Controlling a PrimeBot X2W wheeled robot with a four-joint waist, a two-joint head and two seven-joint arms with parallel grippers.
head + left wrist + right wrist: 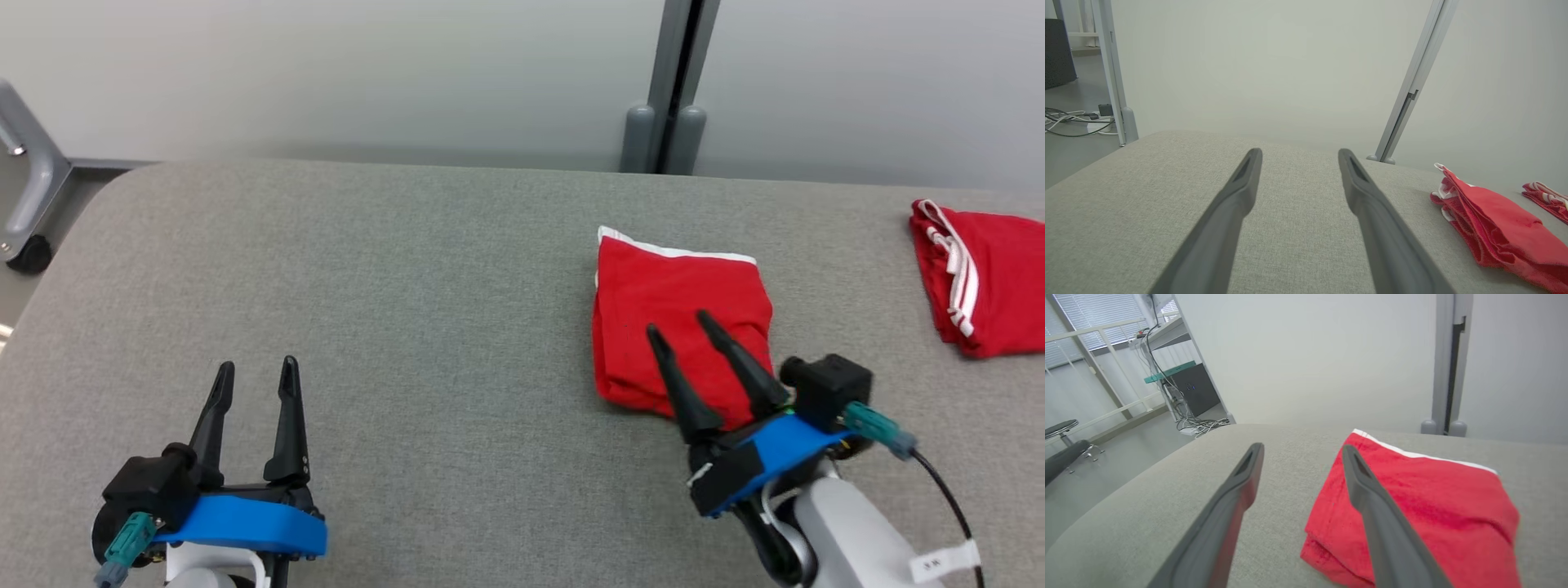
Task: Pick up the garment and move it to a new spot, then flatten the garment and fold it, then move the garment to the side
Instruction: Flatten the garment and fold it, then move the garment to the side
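The garment [682,327] lies folded into a red block with a white upper edge on the grey table [408,269], right of centre in the head view. The right gripper [678,322], lower right, has its jaws wide and empty, their tips over the fold's lower half. The left gripper [257,364], lower left, has wide, empty jaws over bare table. Another red cloth [992,278] lies at the right edge.
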